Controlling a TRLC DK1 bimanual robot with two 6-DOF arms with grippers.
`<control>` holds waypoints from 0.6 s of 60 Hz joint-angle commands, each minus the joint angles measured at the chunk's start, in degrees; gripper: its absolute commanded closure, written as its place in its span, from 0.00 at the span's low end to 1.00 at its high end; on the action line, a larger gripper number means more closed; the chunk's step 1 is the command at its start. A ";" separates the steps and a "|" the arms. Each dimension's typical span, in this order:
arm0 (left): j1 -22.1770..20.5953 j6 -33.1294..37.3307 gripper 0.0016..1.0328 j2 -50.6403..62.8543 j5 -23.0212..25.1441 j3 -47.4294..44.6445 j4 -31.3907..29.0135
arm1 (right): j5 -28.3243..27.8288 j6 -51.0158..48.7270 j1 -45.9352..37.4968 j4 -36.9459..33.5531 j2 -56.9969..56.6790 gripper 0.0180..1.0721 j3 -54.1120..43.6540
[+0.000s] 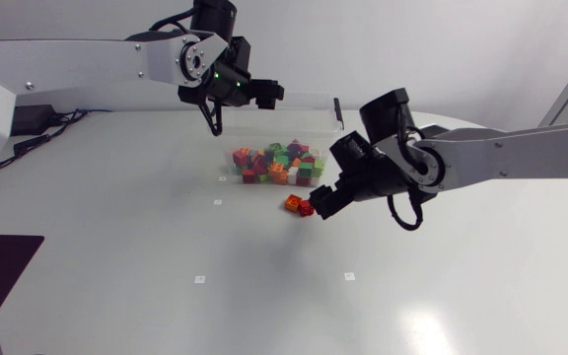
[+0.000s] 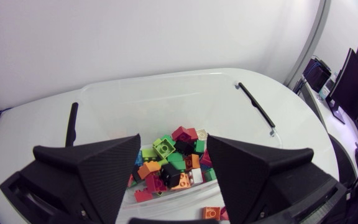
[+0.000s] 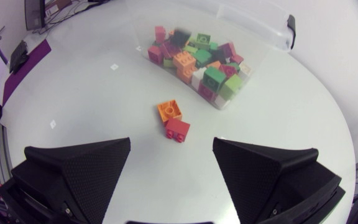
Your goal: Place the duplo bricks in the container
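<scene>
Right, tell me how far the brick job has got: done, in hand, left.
Done: a pile of bricks lies in the clear container. In hand: nothing is gripped. The right pincer hangs open with the orange brick and the red brick just ahead of it on the table. The left pincer is open above the container. Left: those two bricks.

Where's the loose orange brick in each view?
Head view: orange brick on the table, beside the red brick.
Left wrist view: between the fingers of the left gripper, outside the container.
Right wrist view: ahead of the right gripper, beside the red brick.
Shared landmark: the container.
</scene>
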 commanded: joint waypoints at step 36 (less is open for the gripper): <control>-0.31 5.89 0.07 -28.40 -0.88 -27.77 1.52 | 10.53 9.06 4.73 -8.27 19.98 0.15 15.30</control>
